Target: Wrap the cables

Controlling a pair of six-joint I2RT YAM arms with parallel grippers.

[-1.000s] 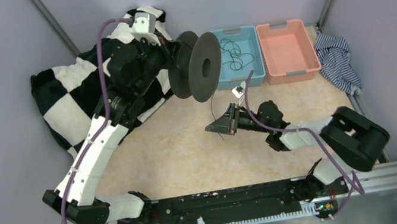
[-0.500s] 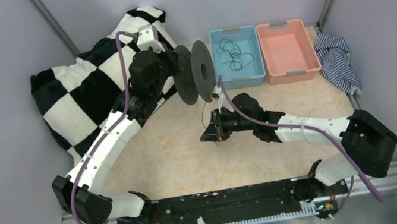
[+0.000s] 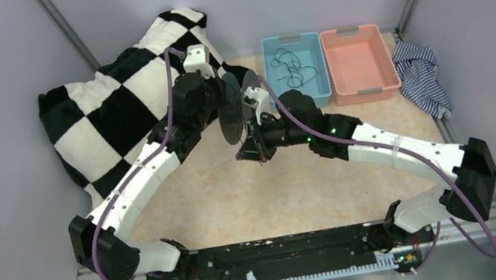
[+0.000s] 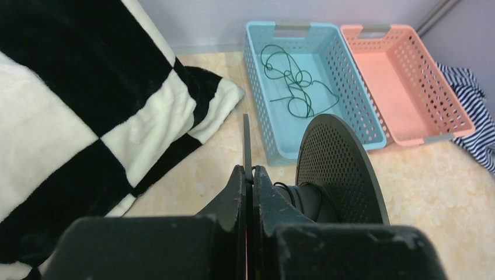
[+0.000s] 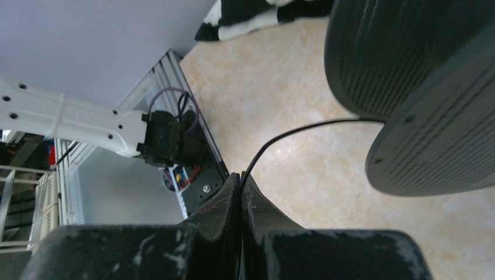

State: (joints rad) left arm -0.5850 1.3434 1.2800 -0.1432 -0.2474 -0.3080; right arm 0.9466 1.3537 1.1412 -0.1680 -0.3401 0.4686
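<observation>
Left gripper (image 4: 246, 173) is clamped on the thin edge of one disc of the spool (image 4: 335, 166), with both fingers pressed flat against that disc. The spool is held with its two discs standing on edge, around the middle of the counter and somewhat toward the far edge. Its second disc, dotted with small holes, is turned toward the right edge. Thin dark strands are seen against the hub between the discs. The spool is held clear above the counter.

Right gripper (image 5: 240, 179) is closed on a thin black cable (image 5: 292, 133), which is pinched between the fingertips. From the pinch the cable is seen to rise in a curve to the gap between the two discs. In the overhead view this gripper is placed close to the spool, on the side toward the near edge, and is pointed toward the left edge of the counter.

Tangled cables (image 4: 295, 87) are seen lying loose in a blue basket (image 3: 269, 76) at the far edge, right of the middle. A pink basket (image 3: 360, 62) is set right beside it, toward the far right corner. A striped cloth (image 3: 418, 71) is heaped at the right edge near that corner. A black-and-white checked blanket (image 3: 98, 111) is spread over the far left corner. One corner of it is seen near the blue basket but apart from it.
</observation>
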